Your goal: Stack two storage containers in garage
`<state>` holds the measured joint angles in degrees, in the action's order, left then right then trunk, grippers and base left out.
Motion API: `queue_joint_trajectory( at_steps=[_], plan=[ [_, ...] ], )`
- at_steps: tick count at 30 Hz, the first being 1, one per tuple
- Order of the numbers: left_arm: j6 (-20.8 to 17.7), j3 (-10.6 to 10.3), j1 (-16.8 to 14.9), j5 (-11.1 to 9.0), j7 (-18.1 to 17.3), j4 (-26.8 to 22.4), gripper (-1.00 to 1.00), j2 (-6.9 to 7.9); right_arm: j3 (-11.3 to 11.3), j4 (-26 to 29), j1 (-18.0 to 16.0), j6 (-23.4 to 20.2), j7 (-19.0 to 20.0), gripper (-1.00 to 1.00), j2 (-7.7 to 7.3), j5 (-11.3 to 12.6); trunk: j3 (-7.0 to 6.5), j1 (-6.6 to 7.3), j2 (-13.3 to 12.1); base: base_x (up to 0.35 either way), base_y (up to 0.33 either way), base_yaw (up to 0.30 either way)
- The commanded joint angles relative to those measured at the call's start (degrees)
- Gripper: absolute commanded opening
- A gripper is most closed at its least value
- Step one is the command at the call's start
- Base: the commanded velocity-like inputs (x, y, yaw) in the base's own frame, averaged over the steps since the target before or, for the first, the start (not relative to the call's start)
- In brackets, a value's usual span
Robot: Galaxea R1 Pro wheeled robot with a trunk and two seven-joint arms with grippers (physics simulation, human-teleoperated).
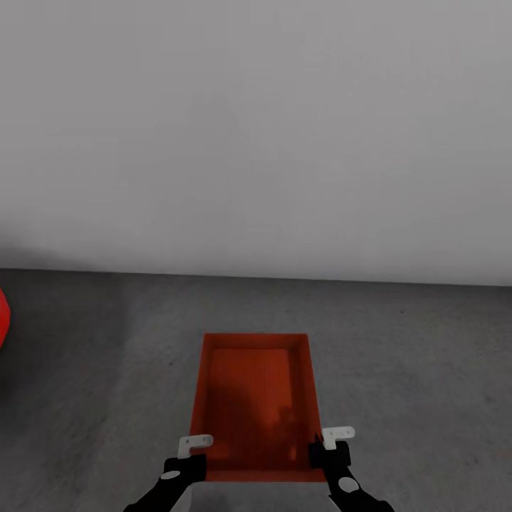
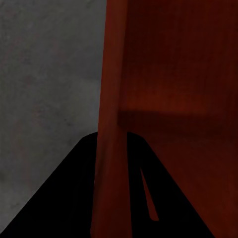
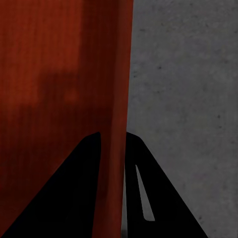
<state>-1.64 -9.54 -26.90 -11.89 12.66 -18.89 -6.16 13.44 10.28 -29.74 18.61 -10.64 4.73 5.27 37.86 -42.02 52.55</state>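
One orange-red open-top storage container [image 1: 256, 398] lies lengthwise ahead of me over the dark grey concrete floor [image 1: 427, 355] of the garage. My left gripper [image 1: 192, 459] is shut on its left wall near the near corner, and my right gripper [image 1: 323, 451] is shut on its right wall. In the left wrist view the container wall [image 2: 111, 99] runs between the dark fingers of the left gripper [image 2: 110, 136]. The right wrist view shows the other wall [image 3: 116, 74] pinched in the right gripper [image 3: 113, 135]. I cannot tell whether the bin rests on the floor or hangs just above it.
A plain white wall [image 1: 256, 128] stands across the view beyond the container. A sliver of the red car [image 1: 3, 316] shows at the left edge. Bare concrete [image 3: 183, 74] spreads on both sides of the bin [image 2: 49, 74].
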Motion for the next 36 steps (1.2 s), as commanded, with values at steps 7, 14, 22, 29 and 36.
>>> queue_joint_trajectory(
  at_steps=[7, 14, 22, 29, 36],
  plan=[
    [-0.2, 0.8, 0.0, -0.7, 1.9, 0.1, -1.0, 0.1, -1.0, 0.1, -0.1, 4.9, -2.5, -1.0, -0.52, 0.4, 0.04, 0.0, 0.0, 0.0, 0.0, 0.0],
    [-0.2, 0.8, 0.0, -0.7, 1.9, 0.1, -1.0, 0.1, -1.0, 0.1, -0.1, 5.0, -2.5, -1.0, -0.51, 0.4, 1.12, -1.32, 2.4, 0.0, 0.0, 0.0],
    [-0.2, 0.8, 0.0, -0.7, 1.9, 0.1, -1.0, 0.1, -1.0, 0.1, -0.1, 4.9, -2.5, -1.0, -0.51, 0.4, 2.55, -3.08, 5.6, 0.0, 0.0, 0.0],
    [-0.3, 0.8, 0.0, -0.7, 1.9, 0.1, -1.0, 0.15, -1.0, 0.1, -0.1, 4.9, -2.5, -1.0, -0.59, 0.5, 3.81, -4.62, 8.5, 0.0, 0.0, 0.0],
    [-0.3, 0.8, 0.0, -0.7, 1.9, 0.1, -1.0, 0.18, -1.0, 0.1, -0.1, 4.9, -2.5, -1.0, -0.63, 0.5, 5.07, -6.15, 11.3, 0.0, 0.0, 0.0]
  ],
)
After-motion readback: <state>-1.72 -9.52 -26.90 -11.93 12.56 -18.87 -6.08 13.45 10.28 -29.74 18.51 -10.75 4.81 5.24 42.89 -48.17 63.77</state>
